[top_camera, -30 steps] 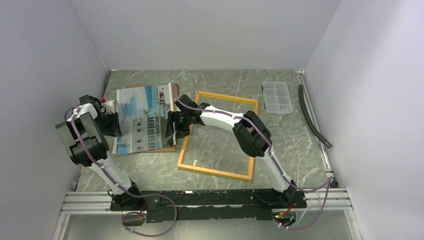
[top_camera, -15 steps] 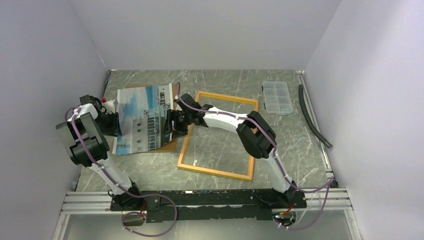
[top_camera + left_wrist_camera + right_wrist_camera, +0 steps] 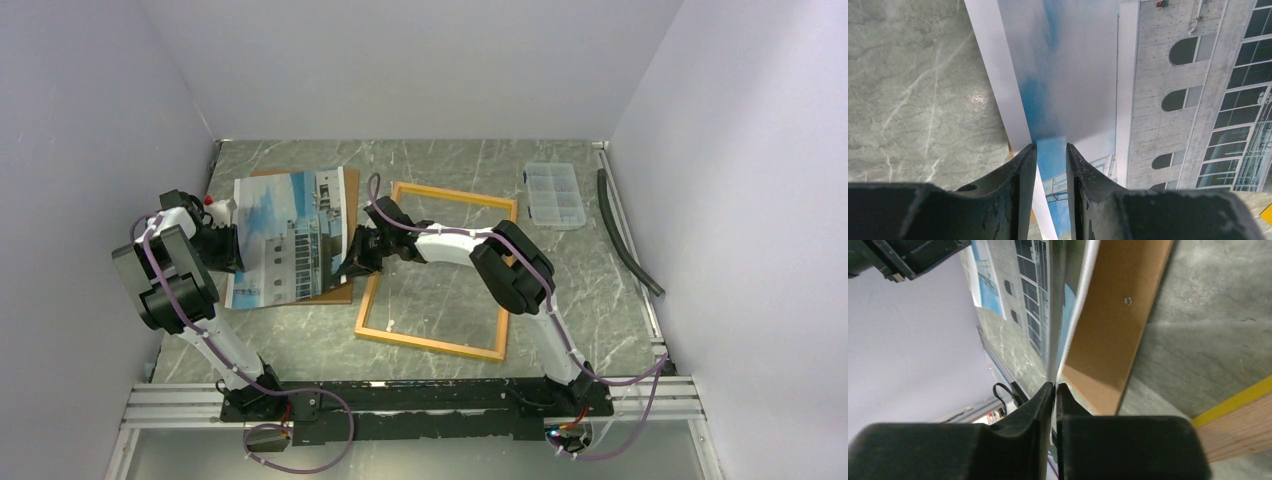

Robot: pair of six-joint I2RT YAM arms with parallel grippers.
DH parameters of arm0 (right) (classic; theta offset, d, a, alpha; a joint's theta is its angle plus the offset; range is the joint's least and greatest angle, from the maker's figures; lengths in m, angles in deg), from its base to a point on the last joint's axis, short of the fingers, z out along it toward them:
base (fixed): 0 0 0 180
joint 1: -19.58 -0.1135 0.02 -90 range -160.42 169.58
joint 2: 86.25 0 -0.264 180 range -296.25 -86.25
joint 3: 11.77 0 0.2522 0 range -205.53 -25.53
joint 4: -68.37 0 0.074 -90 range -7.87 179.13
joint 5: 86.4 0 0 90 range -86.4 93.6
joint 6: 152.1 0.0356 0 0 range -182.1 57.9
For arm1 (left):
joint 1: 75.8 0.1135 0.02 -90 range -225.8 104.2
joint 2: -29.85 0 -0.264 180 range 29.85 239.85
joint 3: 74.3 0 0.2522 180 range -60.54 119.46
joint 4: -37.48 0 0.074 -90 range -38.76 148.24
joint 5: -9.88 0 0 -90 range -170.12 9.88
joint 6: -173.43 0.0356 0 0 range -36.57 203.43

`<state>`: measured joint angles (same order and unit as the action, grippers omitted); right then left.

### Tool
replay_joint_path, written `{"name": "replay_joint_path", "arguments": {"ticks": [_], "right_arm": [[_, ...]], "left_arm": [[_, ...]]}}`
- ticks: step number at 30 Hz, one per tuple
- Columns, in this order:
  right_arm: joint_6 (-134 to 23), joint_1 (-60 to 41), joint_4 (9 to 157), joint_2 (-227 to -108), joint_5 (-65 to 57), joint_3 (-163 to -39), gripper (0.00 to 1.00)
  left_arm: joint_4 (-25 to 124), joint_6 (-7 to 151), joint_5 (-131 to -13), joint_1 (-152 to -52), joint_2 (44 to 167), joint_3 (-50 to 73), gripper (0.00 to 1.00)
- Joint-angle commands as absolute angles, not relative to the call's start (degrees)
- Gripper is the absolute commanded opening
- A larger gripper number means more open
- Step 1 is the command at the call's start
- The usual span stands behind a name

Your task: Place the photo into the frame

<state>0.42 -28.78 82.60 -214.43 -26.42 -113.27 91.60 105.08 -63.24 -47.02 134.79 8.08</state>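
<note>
- Right gripper [image 3: 1054, 390] is pinched closed on the right edge of the photo [image 3: 285, 235].
- Left gripper [image 3: 1050, 147] is parted on top of the photo near its left edge.
- Photo lies mostly on the backing board [image 3: 349, 183], near the left edge of the table [image 3: 300, 340].
- Frame [image 3: 430, 343] lies mid-table, just beside it.
- Step: right-arm lift of the photo's right edge; next calls for a shift right, corners squared to the opening.

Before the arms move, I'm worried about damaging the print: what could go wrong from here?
1. Only the right jaws pinch an edge of the photo; uneven motion could crease or tear the thin paper.
2. The right jaws grip right beside the backing board, so it might get dragged along.
3. The right arm reaches across the frame and could nudge it.
</note>
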Motion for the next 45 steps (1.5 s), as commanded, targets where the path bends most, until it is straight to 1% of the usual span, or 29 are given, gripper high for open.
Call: {"name": "replay_joint_path", "arguments": {"ticks": [1,2,5,6,7,9,10,11,12,13,18,20,23,26,29,33,37,42,45], "right_arm": [[1.87,-28.59,77.92,-211.87,-26.12,-115.65,0.05],[1.84,-28.59,77.70,-211.67,-26.21,-115.76,0.02],[0.90,-28.46,78.69,-210.97,-25.98,-116.53,0.00],[0.32,-28.34,79.67,-210.59,-25.76,-116.91,0.00],[-0.72,-28.00,80.92,-209.73,-25.33,-117.41,0.00],[-4.03,-27.30,84.70,-207.28,-23.40,-118.48,0.00],[-6.91,-26.89,87.86,-205.67,-22.14,-119.53,0.00],[-10.12,-26.53,91.75,-203.87,-20.48,-121.05,0.00],[-13.90,-26.15,95.97,-201.87,-18.49,-122.36,0.00],[-17.67,-25.87,100.41,-199.42,-15.81,-123.71,0.00],[-32.81,-24.85,124.66,-187.81,-2.63,-131.05,0.00],[-35.82,-24.82,132.61,-184.11,2.63,-132.41,0.00],[-37.52,-25.22,143.16,-176.15,12.87,-132.87,0.00],[-37.02,-27.41,152.46,-171.00,22.68,-134.48,0.00],[-35.38,-30.57,158.96,-170.56,26.93,-136.28,0.00],[-32.83,-36.94,167.38,-179.02,30.53,-139.56,0.00],[-32.55,-41.72,167.98,-186.19,26.12,-137.80,0.00],[-31.67,-42.76,166.29,-191.22,16.27,-137.35,0.00],[-31.28,-42.73,160.77,-192.13,10.35,-134.30,0.00]], "left_arm": [[93.88,105.01,-59.44,-48.09,134.80,6.50,0.34],[94.09,105.01,-59.40,-48.09,134.65,6.66,0.34],[94.82,105.01,-59.10,-48.02,133.85,7.28,0.34],[95.14,104.99,-59.22,-48.02,133.76,7.59,0.35],[95.57,104.79,-59.52,-47.95,133.62,8.42,0.39],[96.37,104.09,-60.68,-47.49,133.34,10.25,0.51],[96.73,103.49,-62.02,-47.21,133.28,11.55,0.62],[97.29,102.93,-63.28,-47.01,133.25,12.92,0.80],[98.17,102.64,-63.66,-46.68,133.01,14.52,0.92],[98.85,102.52,-63.44,-46.20,132.75,16.00,0.94],[101.85,101.83,-60.48,-45.69,130.93,21.47,0.94],[102.54,101.51,-59.01,-46.05,130.59,22.06,0.94],[101.93,101.46,-58.84,-47.66,129.53,21.07,0.94],[101.13,101.53,-59.35,-49.72,129.46,19.13,0.94],[100.83,101.21,-59.80,-51.77,130.02,18.24,0.94],[100.22,100.96,-60.46,-53.98,129.58,17.14,0.94],[100.23,100.76,-60.69,-55.40,129.19,17.00,0.93],[99.78,100.52,-60.60,-56.15,128.84,16.77,0.92],[99.23,100.62,-60.41,-56.12,128.45,16.03,0.92]]}}
